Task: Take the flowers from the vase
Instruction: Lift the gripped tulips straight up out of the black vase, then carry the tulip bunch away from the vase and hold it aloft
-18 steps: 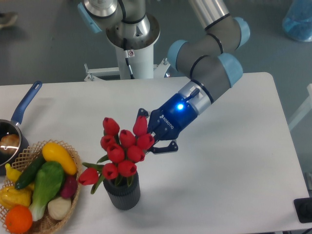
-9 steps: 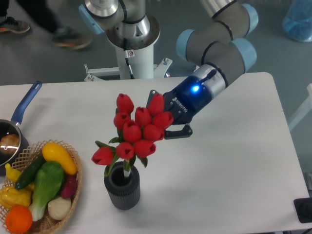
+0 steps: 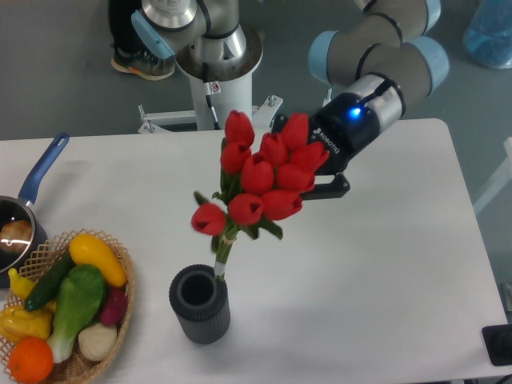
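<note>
The flowers [image 3: 260, 180], a bunch of red tulip buds with green leaves, hang tilted in the air with their tied stems reaching down to just above the mouth of the vase [image 3: 200, 305]. That vase is short, dark grey and ribbed, and stands near the table's front edge. My gripper [image 3: 308, 168] is shut on the flowers at the upper right of the bunch; the buds hide most of its fingers. The stem tips are at the vase's rim level or barely clear of it; I cannot tell which.
A wicker basket [image 3: 120, 264] of fruit and vegetables sits at the front left. A blue-handled saucepan [image 3: 32, 192] lies at the left edge. The robot's base column [image 3: 216, 80] stands behind the table.
My gripper has risen up and to the right with the flowers held in it. The stems have slid almost fully out of the vase, which has stayed in place.
</note>
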### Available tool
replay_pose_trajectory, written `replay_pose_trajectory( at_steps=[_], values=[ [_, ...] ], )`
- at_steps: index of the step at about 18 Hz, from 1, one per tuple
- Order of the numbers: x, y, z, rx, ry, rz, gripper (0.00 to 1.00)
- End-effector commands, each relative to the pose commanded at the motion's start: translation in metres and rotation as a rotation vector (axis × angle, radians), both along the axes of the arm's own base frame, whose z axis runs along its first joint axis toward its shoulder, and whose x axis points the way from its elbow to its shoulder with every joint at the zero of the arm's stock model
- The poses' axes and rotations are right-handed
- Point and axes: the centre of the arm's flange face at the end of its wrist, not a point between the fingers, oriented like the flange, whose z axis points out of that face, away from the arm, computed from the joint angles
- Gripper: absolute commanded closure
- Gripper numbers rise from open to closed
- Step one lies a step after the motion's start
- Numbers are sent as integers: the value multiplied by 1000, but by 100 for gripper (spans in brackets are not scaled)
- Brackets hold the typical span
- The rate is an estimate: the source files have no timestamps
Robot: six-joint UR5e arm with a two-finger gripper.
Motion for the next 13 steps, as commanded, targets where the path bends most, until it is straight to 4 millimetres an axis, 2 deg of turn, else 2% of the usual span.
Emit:
replay_pose_trajectory(
  at_steps=[5,8,13],
  values=[
    [-12,-13,-6,-56,32,59,100],
    [-18,-16,-16,-130,58,100,100],
    [-35,-40,-54,-133,376,149,100]
  ],
)
